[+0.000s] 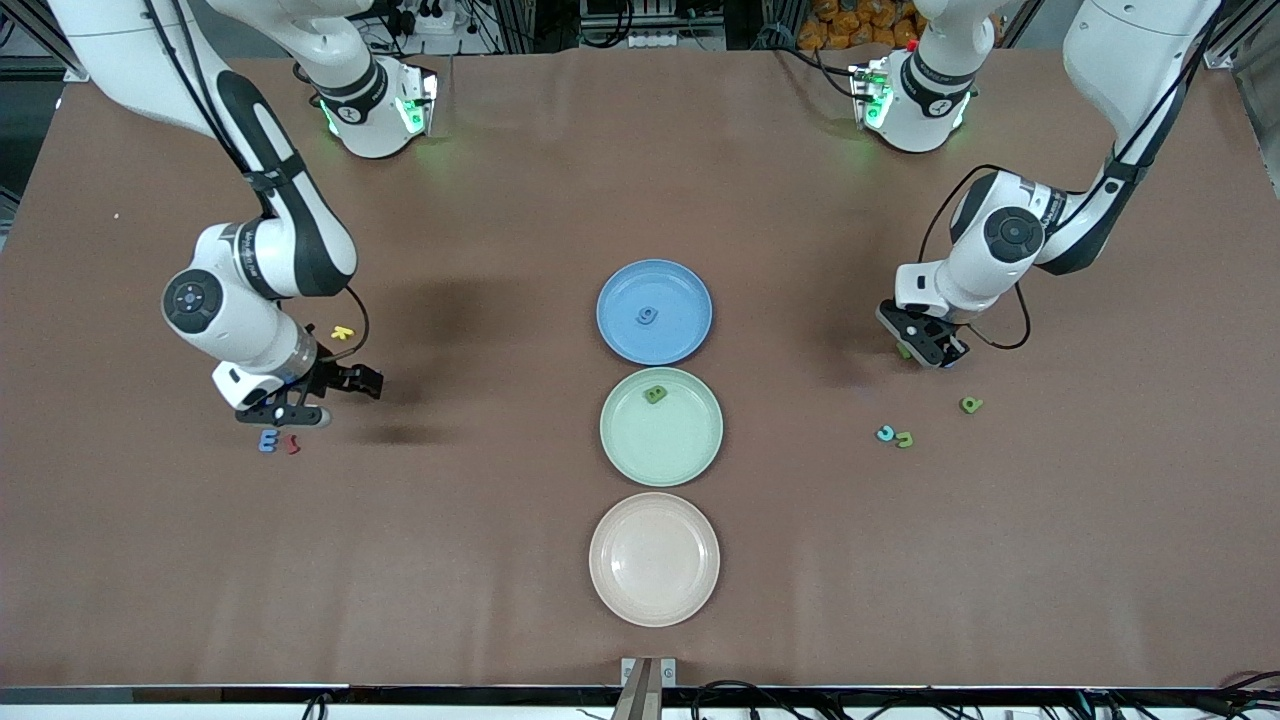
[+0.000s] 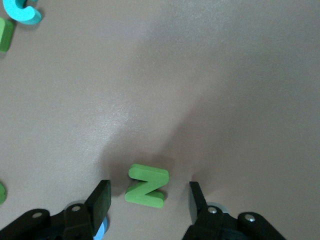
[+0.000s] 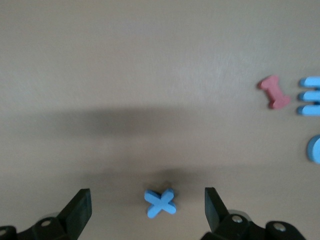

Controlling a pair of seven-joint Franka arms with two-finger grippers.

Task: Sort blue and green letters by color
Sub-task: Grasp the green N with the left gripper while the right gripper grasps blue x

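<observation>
My left gripper (image 1: 925, 345) (image 2: 149, 195) is low over the table at the left arm's end, open, its fingers on either side of a green letter Z (image 2: 146, 186) without touching it. Nearer the front camera lie a teal C (image 1: 885, 433) (image 2: 22, 11) and two green letters (image 1: 905, 439) (image 1: 970, 404). At the right arm's end my right gripper (image 1: 320, 395) (image 3: 146, 200) hangs open over a blue X (image 3: 161, 202). A blue E (image 1: 267, 441) (image 3: 310, 95) lies just nearer the camera. The blue plate (image 1: 680, 300) holds one blue letter (image 1: 649, 316). The green plate (image 1: 660, 440) holds one green letter (image 1: 656, 394).
A pink plate (image 1: 654, 558) with nothing on it sits nearest the front camera, in line with the other two plates. A dark red piece (image 1: 292, 443) (image 3: 274, 92) lies beside the blue E. A yellow letter (image 1: 343, 332) lies beside the right arm's wrist.
</observation>
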